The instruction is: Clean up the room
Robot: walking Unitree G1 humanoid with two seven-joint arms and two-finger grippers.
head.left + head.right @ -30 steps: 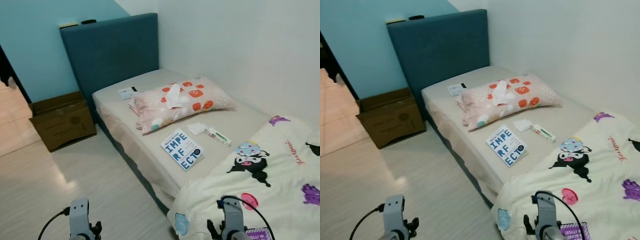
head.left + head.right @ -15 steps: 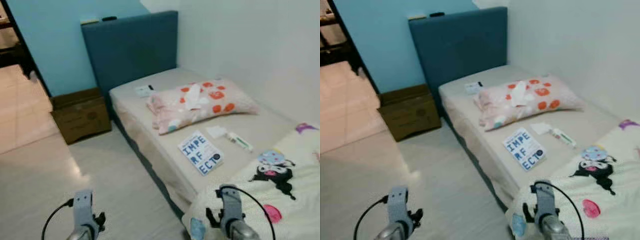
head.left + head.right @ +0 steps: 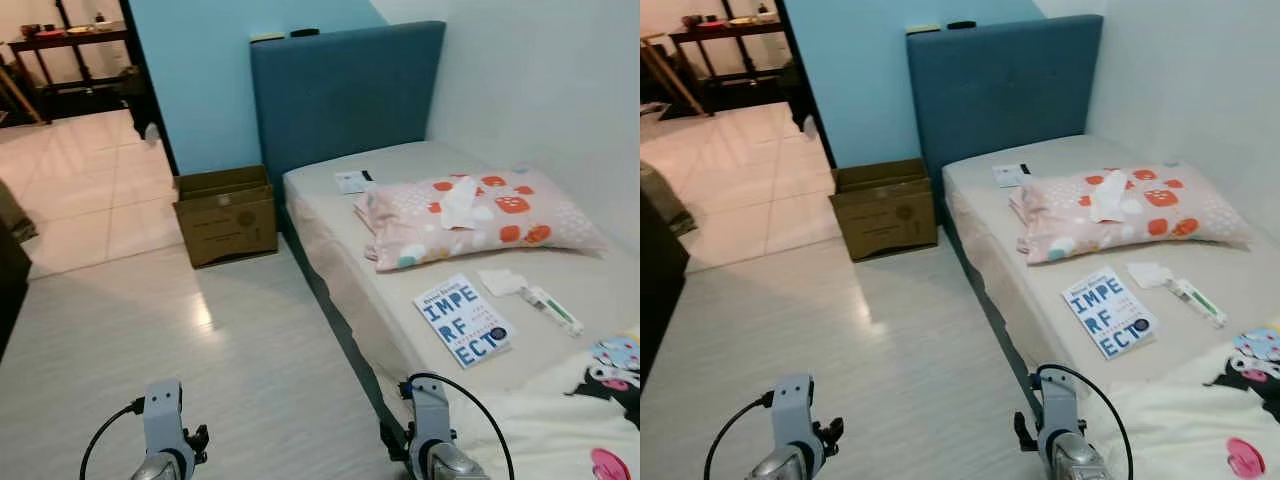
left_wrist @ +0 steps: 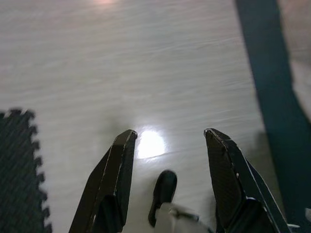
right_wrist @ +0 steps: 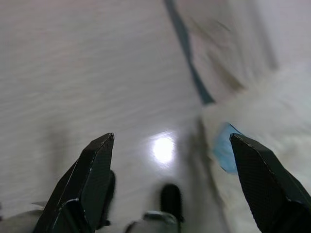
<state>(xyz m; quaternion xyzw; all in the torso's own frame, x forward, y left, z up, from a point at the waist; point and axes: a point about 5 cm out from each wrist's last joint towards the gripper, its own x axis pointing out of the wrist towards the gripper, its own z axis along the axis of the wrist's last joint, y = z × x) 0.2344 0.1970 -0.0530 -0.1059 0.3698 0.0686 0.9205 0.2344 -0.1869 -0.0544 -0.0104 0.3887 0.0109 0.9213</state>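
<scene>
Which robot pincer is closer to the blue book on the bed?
Right. The right pincer hangs by the bed's edge, just below the book. The left pincer hangs over bare floor, farther from the bed.

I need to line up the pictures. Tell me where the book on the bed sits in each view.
Left eye view: the book lies on the mattress, right of centre, just below the pillow.
Right eye view: book right of centre, again just below the pillow.
Left wrist view: not in it.
Right wrist view: not in it.
Shared landmark in both eye views: the blue headboard.
</scene>
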